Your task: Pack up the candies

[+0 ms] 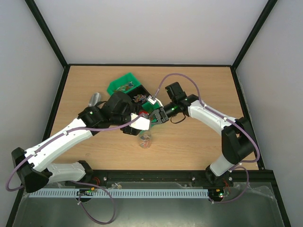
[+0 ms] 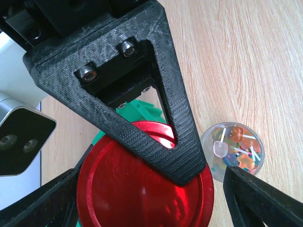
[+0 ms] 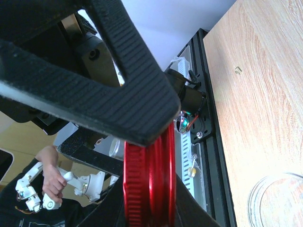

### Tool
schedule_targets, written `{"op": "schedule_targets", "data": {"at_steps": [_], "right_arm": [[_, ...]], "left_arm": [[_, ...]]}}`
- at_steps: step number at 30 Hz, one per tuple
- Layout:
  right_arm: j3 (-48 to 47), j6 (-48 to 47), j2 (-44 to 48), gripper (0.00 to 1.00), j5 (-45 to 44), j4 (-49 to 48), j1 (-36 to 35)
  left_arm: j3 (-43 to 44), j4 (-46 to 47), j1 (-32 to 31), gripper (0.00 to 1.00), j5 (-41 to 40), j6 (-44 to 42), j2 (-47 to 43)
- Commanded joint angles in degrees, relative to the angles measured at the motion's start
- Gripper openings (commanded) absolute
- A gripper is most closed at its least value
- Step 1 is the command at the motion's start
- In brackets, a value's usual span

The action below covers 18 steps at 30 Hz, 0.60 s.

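The candies (image 2: 235, 150) lie in mixed colours inside a small clear jar (image 1: 145, 140) that stands on the table; its rim (image 3: 279, 198) shows in the right wrist view. My right gripper (image 1: 156, 116) is shut on a red lid (image 3: 149, 189) and holds it on edge a little above and behind the jar. In the left wrist view the lid (image 2: 142, 189) faces the camera with a right finger (image 2: 156, 118) across it. My left gripper (image 2: 151, 210) is open, its fingers (image 2: 255, 198) wide on either side of the lid.
A green bin (image 1: 124, 84) with more sweets sits behind the grippers. A silver metal scoop (image 1: 94, 98) lies to its left. A black rail (image 1: 189, 177) runs along the table's near edge.
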<state>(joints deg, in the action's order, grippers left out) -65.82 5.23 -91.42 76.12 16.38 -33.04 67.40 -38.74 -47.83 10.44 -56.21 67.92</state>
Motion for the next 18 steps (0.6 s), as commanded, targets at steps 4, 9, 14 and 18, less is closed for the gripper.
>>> {"op": "schedule_targets", "data": {"at_steps": [4, 9, 14, 18], "right_arm": [[0.19, -1.1, -0.34, 0.1, 1.5, 2.12, -0.36], [0.0, -1.08, -0.79, 0.11, 1.49, 2.25, -0.36], [0.05, -1.22, -1.05, 0.11, 1.4, 2.34, -0.45], [0.0, -1.27, -1.11, 0.11, 1.4, 2.38, -0.45]], "left_arm": [[-0.1, 0.32, -0.48, 0.8, 0.12, 0.16, 0.35], [0.32, 0.75, -0.51, 0.86, 0.55, 0.56, 0.12], [1.02, 0.75, -0.47, 0.83, 1.02, 0.96, 0.11], [0.99, 0.66, -0.48, 0.76, 1.13, 1.06, 0.2]]}}
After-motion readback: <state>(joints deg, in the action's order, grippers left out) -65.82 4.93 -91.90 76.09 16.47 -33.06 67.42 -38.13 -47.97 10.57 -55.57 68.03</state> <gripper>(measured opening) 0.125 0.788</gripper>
